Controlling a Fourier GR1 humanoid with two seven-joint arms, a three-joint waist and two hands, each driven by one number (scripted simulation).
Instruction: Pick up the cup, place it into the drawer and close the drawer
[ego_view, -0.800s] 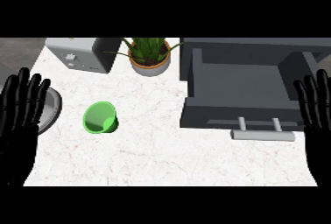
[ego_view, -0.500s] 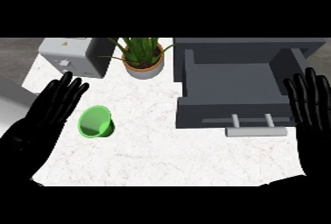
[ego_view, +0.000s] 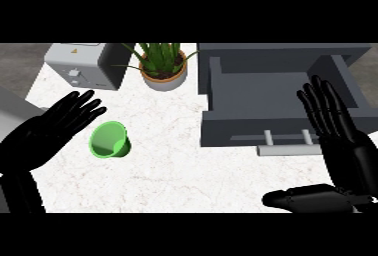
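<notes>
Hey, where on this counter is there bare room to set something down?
Bare counter runs between the green cup and the open drawer, down to the near edge. It is crowded at the back: toaster, potted plant.

Bare counter (ego_view: 170, 165) lies between the cup (ego_view: 111, 141) and the open drawer (ego_view: 266, 100); potted plant (ego_view: 164, 65) and toaster (ego_view: 81, 65) crowd the back.

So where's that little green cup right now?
In the head view the green cup lies tipped on the white counter, left of the open drawer, just beside the left hand.
</notes>
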